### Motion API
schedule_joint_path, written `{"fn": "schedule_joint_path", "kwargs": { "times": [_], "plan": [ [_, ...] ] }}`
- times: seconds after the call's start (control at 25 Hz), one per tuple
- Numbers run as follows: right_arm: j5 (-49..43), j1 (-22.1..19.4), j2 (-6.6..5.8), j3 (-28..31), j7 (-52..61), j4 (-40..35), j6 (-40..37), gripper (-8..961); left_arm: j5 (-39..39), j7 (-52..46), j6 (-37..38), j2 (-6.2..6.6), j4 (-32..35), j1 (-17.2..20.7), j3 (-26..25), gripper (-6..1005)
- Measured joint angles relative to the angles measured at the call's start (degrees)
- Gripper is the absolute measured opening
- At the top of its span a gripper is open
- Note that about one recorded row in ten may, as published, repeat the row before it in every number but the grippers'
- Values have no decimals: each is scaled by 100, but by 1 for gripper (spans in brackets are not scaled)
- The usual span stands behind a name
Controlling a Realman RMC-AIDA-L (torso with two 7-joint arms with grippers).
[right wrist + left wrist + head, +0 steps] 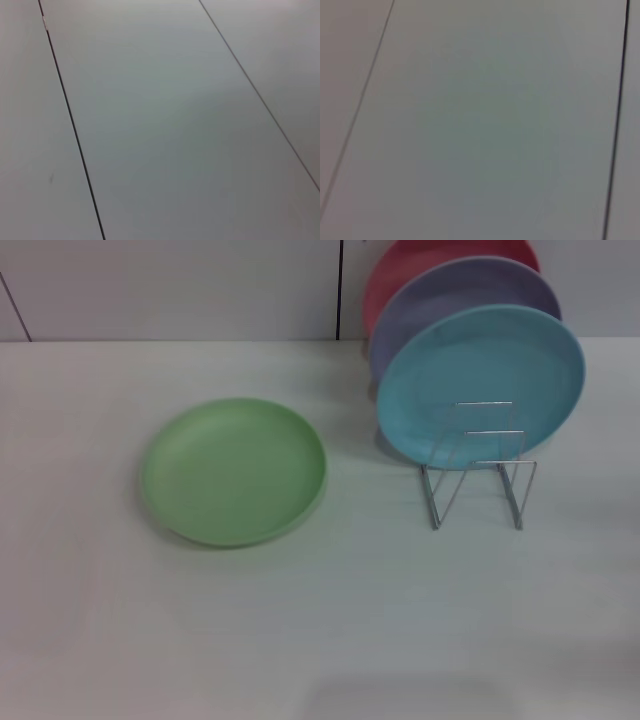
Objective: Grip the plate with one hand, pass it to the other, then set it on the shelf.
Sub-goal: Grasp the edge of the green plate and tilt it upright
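Observation:
The light green plate [235, 471] lies flat on the white table [320, 640], left of centre in the head view. The silver wire rack [478, 468] stands to its right with its front slots free. Neither gripper shows in any view. Both wrist views show only pale panels with dark seams.
Three plates stand upright in the rack: a sky-blue one [481, 380] in front, a lavender one [450, 300] behind it and a red one [420, 265] at the back. A pale wall [170, 290] runs behind the table.

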Motion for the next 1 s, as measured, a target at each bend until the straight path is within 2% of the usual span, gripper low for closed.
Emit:
{"fn": "schedule_joint_path", "kwargs": {
  "times": [0.24,0.44,0.6,0.64,0.72,0.76,0.88,1.0],
  "plan": [
    [-7,64,-3,-1,36,11,-3,703,168,-113,19,-161,66,9,23,829],
    [-11,110,28,-6,40,19,-14,703,179,-198,19,-198,288,-21,356,829],
    [-16,137,36,-12,44,57,-15,704,304,-563,20,-53,263,39,1141,829],
    [-18,142,35,-12,44,65,-15,704,304,-563,20,-53,263,39,1141,829],
    [-21,171,26,-11,45,69,-15,704,450,-1291,-10,180,194,54,1800,828],
    [-25,190,19,-11,45,66,-12,704,454,-1385,-20,204,179,54,1853,828],
    [-38,240,-1,-38,20,47,6,705,464,-1916,-300,393,-139,136,2242,828],
    [-40,277,-25,-83,8,18,32,705,464,-1976,-484,438,-332,208,2321,828]
  ]
}}
